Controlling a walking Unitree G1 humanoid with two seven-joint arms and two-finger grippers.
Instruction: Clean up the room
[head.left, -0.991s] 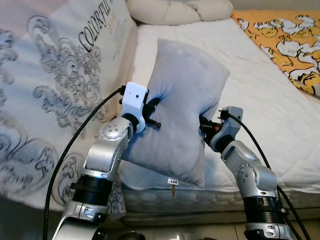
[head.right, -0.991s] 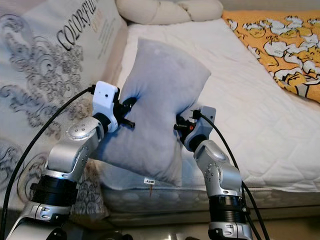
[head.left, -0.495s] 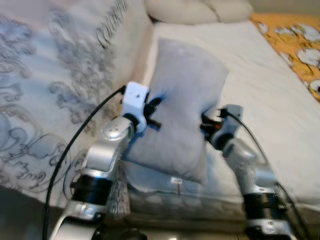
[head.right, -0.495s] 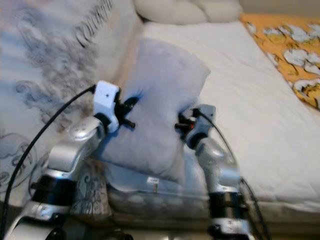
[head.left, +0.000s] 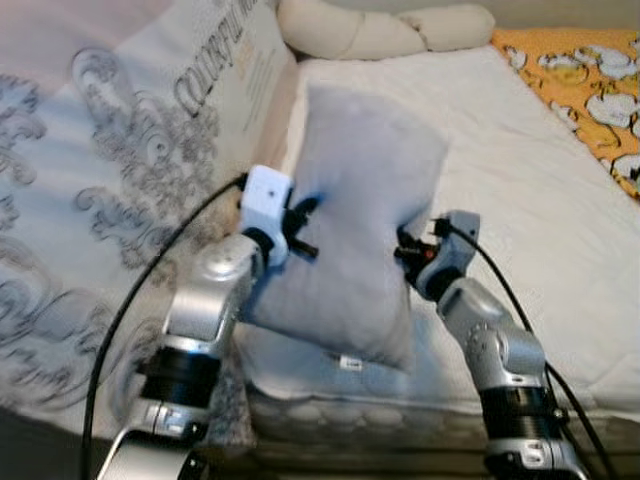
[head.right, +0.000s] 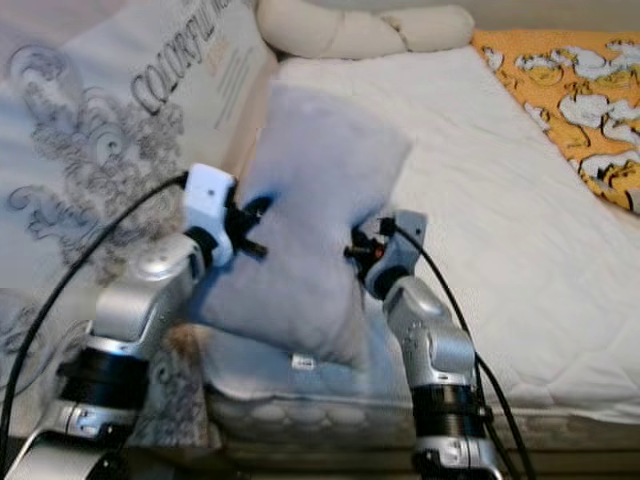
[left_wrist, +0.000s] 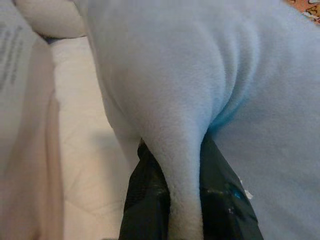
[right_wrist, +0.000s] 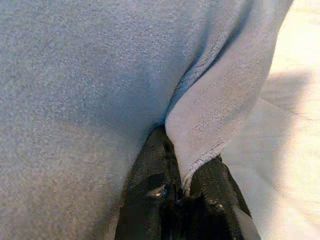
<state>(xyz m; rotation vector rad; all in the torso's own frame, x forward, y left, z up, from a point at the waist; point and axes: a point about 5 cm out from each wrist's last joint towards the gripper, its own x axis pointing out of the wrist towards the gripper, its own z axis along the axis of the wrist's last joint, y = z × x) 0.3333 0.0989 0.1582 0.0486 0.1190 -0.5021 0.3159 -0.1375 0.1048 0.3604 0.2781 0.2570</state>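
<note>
Since a second ago the pillow (head.left: 355, 235) sits a little higher and nearer the head of the bed (head.left: 520, 180), and my whole view has swung, so most of that shift is my own body moving. I hold the pale blue pillow upright in front of me, over the near edge of the mattress. My left jaws (left_wrist: 182, 200) are clamped on a thick fold along one side of it; my right jaws (right_wrist: 182, 187) are pinched on a thinner seam flap on the other side. Its lower corner hangs just above the mattress edge, with a small tag showing there. At the head of the bed lies a long cream bolster (head.left: 385, 30), and an orange patterned blanket (head.left: 580, 80) covers the far right. A mattress in printed wrapping (head.left: 140, 170) leans at my left.

As I judge it, the weak point is the right grip: it holds only a narrow strip of fabric, and a tug or swing could pull it free, leaving the pillow to twist and drop off the bed edge. Letting go early, before it rests flat, would have the same result.
</note>
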